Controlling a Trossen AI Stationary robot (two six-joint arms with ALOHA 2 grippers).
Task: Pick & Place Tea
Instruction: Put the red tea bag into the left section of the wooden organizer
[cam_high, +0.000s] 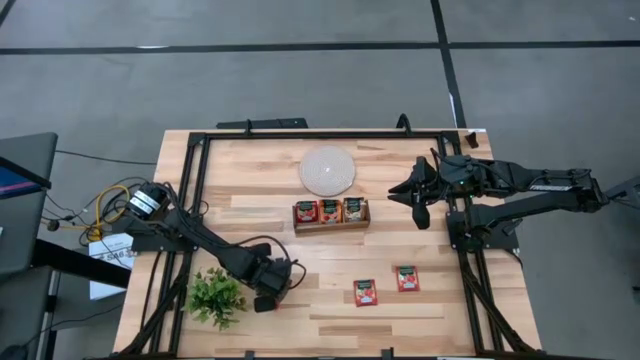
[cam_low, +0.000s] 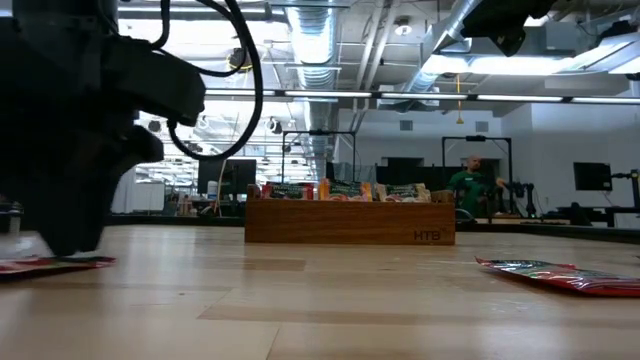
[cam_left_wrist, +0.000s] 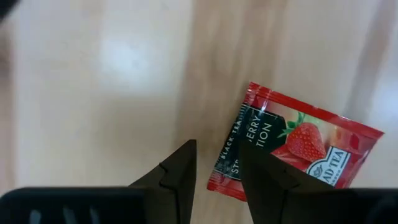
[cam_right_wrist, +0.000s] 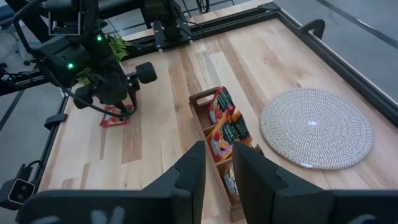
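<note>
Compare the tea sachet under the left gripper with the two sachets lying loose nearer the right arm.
The tea sachet under the left gripper has the left gripper over it, fingers straddling its edge; the two loose sachets have no gripper near. It lies alone beside the plant; they lie as a pair. All are red, flat on the table, outside the wooden tray.

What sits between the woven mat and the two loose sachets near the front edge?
The wooden tray, its compartments filled with tea sachets, lies between the woven mat and the two loose sachets; bare wood either side of it. The high view shows this.
</note>
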